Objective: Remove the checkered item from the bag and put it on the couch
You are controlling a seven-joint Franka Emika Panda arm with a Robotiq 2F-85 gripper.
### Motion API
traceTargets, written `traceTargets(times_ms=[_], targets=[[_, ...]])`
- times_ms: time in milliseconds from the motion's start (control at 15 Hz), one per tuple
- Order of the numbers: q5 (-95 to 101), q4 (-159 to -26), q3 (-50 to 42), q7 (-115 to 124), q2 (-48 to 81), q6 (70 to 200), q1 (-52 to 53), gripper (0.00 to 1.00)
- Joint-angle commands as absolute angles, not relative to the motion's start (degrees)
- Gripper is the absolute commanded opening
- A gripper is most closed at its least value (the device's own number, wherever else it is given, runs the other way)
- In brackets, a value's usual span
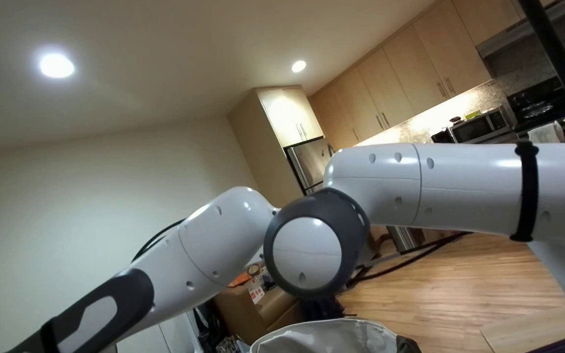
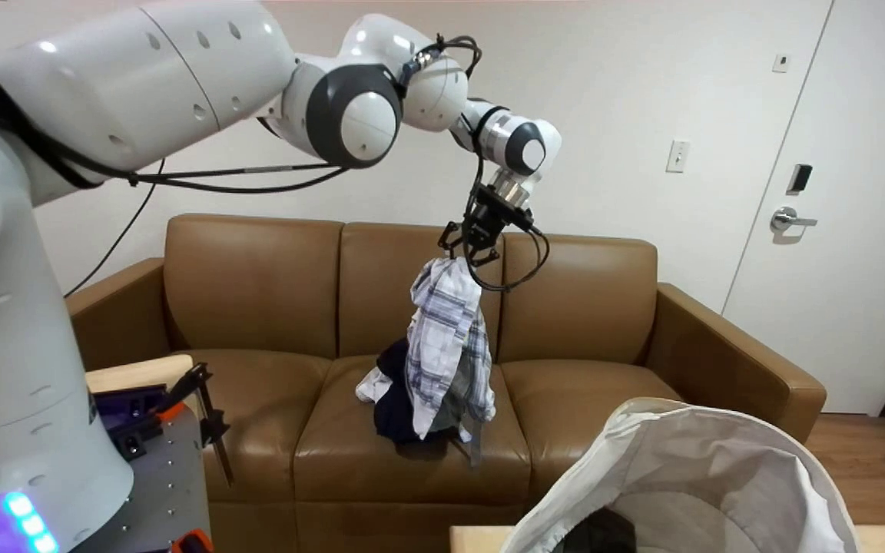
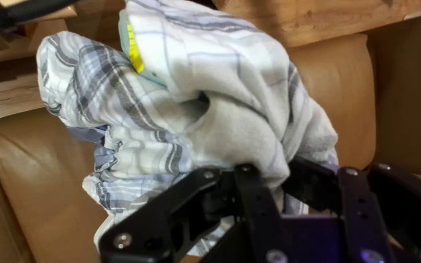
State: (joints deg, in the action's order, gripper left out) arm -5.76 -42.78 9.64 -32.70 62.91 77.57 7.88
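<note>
The checkered item, a white cloth with blue and grey plaid, hangs in folds from my gripper over the couch's middle seat. In the wrist view the plaid cloth bunches up at the gripper, which is shut on it. A navy cloth shows behind and below it; whether this hangs or lies on the seat I cannot tell. The brown couch stands under the gripper. The white bag stands in front of the couch at right, with something dark inside; its rim also shows in an exterior view.
The bag stands on a light wooden surface. The couch's backrest is behind the gripper and its armrest is to the right. A metal robot stand with a black and orange clamp is at left.
</note>
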Motion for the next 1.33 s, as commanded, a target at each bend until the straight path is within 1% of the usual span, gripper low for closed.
traceTargets(times_ms=[0, 600, 1267], targets=[[-3.4, -30.13, 9.75, -36.22, 70.91, 70.29, 11.16, 0.07], [0.33, -24.04, 9.57, -43.53, 75.99, 69.97, 18.71, 0.07], [0.67, -21.88, 9.77, -47.64, 79.65, 68.38, 24.53, 0.06]])
